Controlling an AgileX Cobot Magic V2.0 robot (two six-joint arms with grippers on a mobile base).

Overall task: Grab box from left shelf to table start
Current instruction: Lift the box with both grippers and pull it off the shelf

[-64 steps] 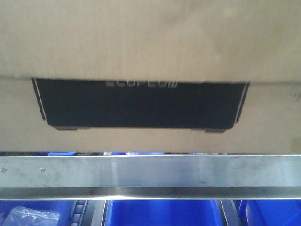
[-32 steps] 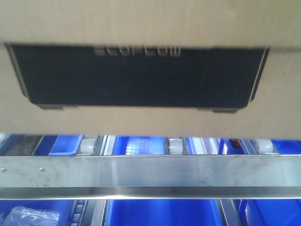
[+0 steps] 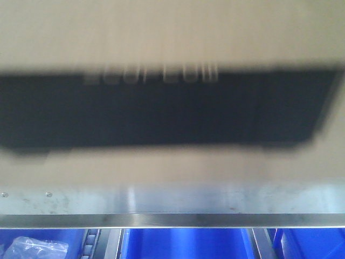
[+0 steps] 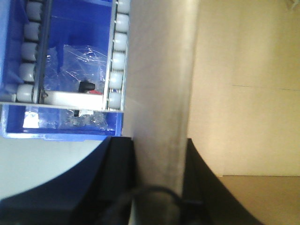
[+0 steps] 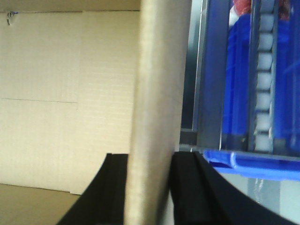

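Front-facing view, entry one: box (image 3: 172, 32), brown cardboard, blurred, filling the upper frame from edge to edge. Its black panel (image 3: 161, 108) spans nearly the full width, and the pale lettering on it is unreadable. The box's lower edge overlaps the top of the shelf (image 3: 172, 202); I cannot tell whether it rests there. Entry two: shelf, a brushed metal front rail running straight across below the box. Entry three: blue bins (image 3: 183, 245), under the rail. Entry four: my left claw (image 4: 157, 150), black fingers clamped on an upright cardboard wall of the box, one finger against each face. Entry five: my right claw (image 5: 150, 161), pinching another cardboard wall the same way, with a blue bin close on its right. Entry six: roller track (image 4: 117, 56), white rollers in a line beside the wall my left claw holds. Entry seven: clear plastic bag (image 3: 32, 249), lying in the leftmost bin. Entry eight: small screws (image 3: 48, 194), at the rail's left end.
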